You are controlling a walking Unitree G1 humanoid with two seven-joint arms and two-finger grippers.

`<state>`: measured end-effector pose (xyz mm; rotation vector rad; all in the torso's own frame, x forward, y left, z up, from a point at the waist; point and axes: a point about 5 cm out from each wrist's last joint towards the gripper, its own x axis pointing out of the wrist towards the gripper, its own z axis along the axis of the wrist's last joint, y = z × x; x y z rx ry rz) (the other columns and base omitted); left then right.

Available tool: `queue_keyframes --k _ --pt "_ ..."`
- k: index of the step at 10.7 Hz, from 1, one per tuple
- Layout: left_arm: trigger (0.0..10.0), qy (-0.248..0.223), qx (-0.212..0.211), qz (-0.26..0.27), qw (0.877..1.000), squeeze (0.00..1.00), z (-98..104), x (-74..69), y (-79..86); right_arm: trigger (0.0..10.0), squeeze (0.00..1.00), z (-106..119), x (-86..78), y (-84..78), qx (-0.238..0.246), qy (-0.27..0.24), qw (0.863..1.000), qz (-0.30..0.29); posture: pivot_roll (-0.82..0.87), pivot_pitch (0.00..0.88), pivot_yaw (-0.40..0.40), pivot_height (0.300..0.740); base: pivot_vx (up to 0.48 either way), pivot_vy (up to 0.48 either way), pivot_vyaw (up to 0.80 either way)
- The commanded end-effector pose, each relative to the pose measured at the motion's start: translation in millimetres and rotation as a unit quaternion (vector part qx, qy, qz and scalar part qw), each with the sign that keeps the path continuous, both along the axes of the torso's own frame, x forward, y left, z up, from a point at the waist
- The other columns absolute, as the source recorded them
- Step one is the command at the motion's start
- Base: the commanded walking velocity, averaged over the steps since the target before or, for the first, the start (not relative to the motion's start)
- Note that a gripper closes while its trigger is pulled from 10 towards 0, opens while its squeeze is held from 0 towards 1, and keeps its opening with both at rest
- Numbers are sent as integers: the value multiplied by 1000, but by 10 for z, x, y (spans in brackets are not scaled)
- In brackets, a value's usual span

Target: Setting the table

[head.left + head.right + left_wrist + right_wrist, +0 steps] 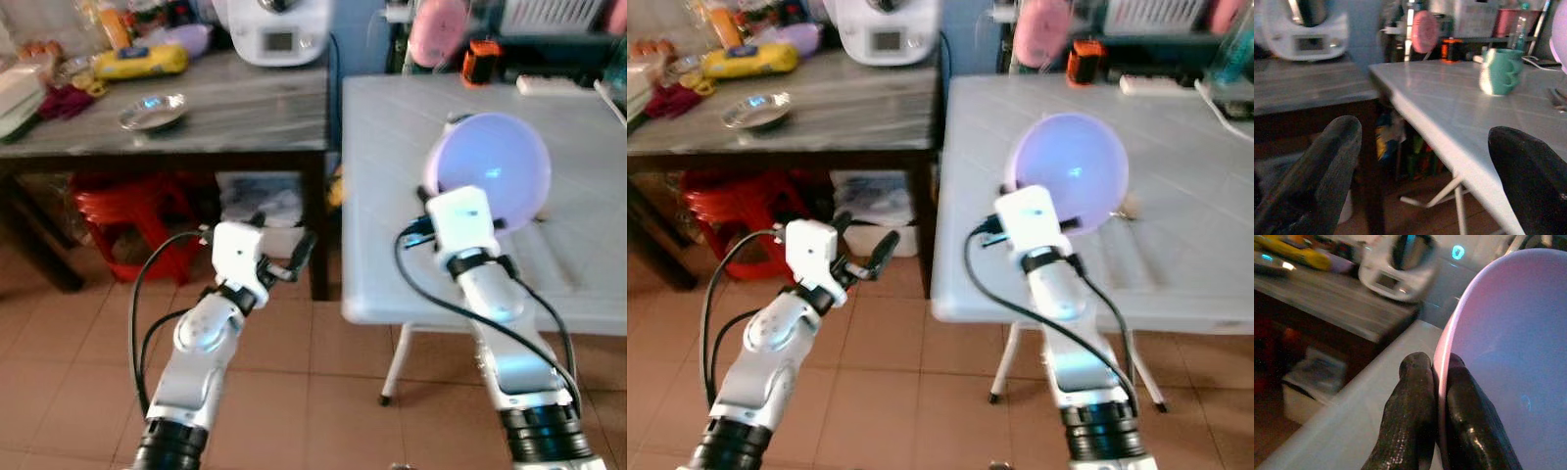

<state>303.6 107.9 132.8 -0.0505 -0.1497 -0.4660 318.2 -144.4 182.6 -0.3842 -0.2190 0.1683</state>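
Both silver arms reach forward from below the head camera, and each is placed for a different job. At the right gripper (pixel 1437 431), the two black fingers pinch the rim of the lilac bowl (pixel 490 168), one finger inside the wall and one outside, which is why the bowl hangs tilted on its side with its hollow facing the robot instead of sitting flat. It is carried over the near part of the white table (pixel 392 127), probably on its way to being set down as a place setting. Meanwhile the left gripper (pixel 286 259) waits with fingers spread apart and nothing between them, off the table's edge above the tiled floor (pixel 323 372), likely kept clear. Further along the table stands a green mug (pixel 1501 71).
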Motion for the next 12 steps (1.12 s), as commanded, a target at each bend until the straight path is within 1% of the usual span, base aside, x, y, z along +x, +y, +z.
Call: queue_keyframes --k 1,4,9,12 --pt "10000 1 5 14 1000 0 -18 3 44 10000 0 72 -9 109 1 -19 1000 19 -149 78 82 740 0 364 0" --pt "10000 1 3 15 1000 0 -20 4 19 10000 0 60 -3 79 6 -18 1000 11 -146 73 84 740 0 365 0" --pt "10000 1 5 12 1000 0 -22 2 3 10000 0 47 9 84 8 -18 1000 10 -140 67 88 740 0 365 -770" --pt "10000 1 6 10 1000 0 -23 3 -35 10000 0 52 9 73 2 -25 1000 9 -143 70 89 740 0 370 0"
